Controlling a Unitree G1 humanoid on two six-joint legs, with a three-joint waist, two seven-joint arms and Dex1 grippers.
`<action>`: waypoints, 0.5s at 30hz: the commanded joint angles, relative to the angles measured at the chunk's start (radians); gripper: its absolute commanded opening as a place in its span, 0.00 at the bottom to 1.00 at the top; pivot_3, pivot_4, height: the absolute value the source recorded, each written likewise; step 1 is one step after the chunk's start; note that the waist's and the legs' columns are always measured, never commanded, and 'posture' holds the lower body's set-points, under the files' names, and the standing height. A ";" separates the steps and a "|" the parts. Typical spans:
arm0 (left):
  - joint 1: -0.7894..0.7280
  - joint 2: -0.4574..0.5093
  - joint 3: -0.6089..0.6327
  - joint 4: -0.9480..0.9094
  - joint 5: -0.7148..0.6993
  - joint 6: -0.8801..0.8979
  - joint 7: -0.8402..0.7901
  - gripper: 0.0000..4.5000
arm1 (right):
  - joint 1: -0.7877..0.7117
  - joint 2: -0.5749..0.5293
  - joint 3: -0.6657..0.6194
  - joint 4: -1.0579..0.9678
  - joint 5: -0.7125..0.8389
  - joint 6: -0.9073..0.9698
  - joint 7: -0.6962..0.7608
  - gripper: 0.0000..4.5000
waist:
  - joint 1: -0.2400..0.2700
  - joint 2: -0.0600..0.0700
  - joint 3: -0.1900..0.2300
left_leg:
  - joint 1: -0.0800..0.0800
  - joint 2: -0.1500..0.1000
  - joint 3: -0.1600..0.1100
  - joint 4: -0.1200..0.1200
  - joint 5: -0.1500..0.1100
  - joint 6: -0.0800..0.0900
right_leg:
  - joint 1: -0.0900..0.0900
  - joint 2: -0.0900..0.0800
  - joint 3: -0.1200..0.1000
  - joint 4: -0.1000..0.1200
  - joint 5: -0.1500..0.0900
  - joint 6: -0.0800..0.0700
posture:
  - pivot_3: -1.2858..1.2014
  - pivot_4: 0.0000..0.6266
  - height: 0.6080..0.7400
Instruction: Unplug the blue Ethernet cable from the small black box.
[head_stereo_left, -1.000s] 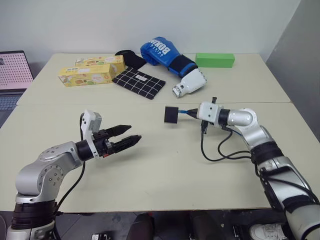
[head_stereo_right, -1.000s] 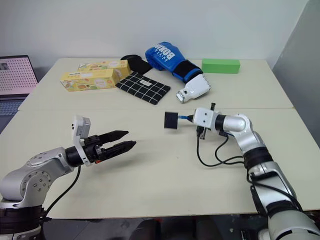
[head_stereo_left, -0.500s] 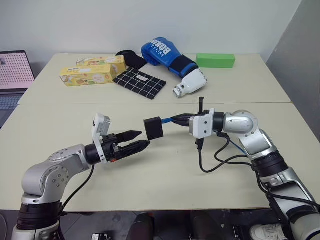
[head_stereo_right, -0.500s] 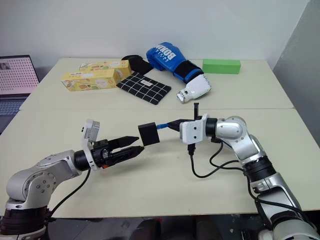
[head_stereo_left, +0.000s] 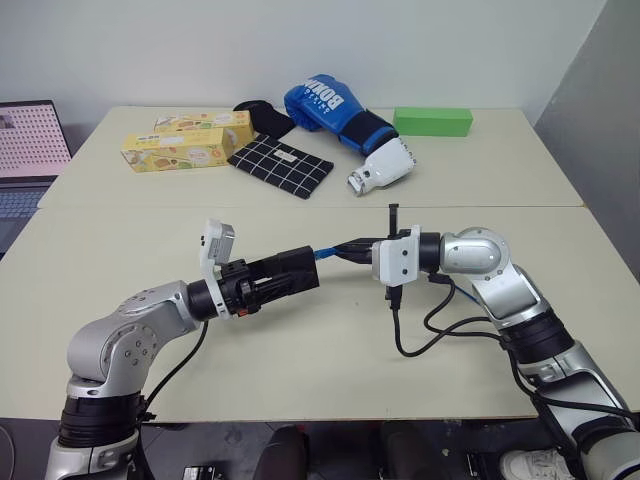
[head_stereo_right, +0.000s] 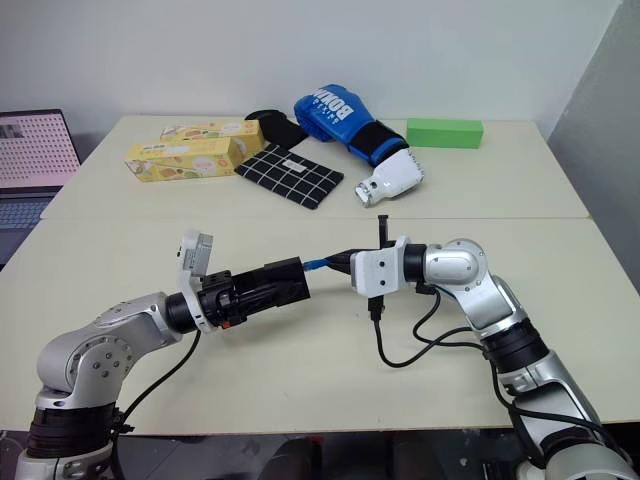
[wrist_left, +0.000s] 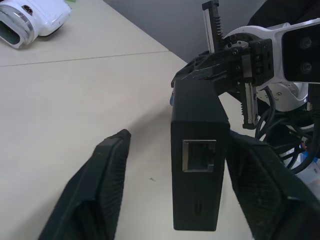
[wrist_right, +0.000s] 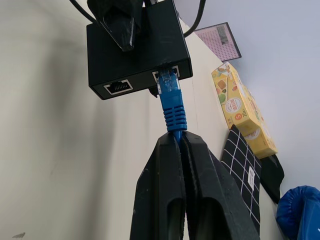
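My right gripper (wrist_right: 175, 145) pinches the blue Ethernet cable (wrist_right: 172, 107), still plugged in; left fingers (wrist_left: 107, 170) straddle the small black box (wrist_left: 197, 150), grip uncertain.

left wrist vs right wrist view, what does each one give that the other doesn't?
Left wrist view: the small black box end-on with an empty port facing the camera, the left fingers flanking it, one finger apart from it.
Right wrist view: the blue Ethernet cable plugged into the box, the right fingers shut on the cable just behind the plug, an empty port beside it, and the yellow cartons.
Both: the box held above the table.
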 joint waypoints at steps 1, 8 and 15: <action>-0.008 -0.001 0.000 -0.005 -0.005 -0.015 -0.009 0.51 | -0.008 -0.004 -0.010 -0.049 0.014 -0.008 -0.002 0.00 | 0.000 0.000 0.000 | 0.000 0.000 0.000 0.000 0.000 0.000 | 0.000 0.000 0.000 0.000 0.000 0.000 | 0.52 0.24 1.00; -0.001 0.004 -0.010 0.013 0.040 -0.047 -0.009 0.19 | -0.008 -0.011 -0.006 -0.044 -0.019 -0.064 -0.026 0.00 | 0.001 0.000 0.000 | 0.000 0.000 0.000 0.000 0.000 0.000 | 0.000 0.000 0.000 0.000 0.000 0.000 | 0.52 0.24 1.00; 0.003 -0.005 -0.019 0.014 0.044 -0.061 -0.007 0.18 | -0.006 -0.034 0.010 -0.035 -0.055 -0.182 -0.035 0.05 | 0.002 0.000 0.000 | 0.000 0.000 0.000 0.000 0.000 0.000 | 0.000 0.000 0.000 0.000 0.000 0.000 | 0.52 0.24 1.00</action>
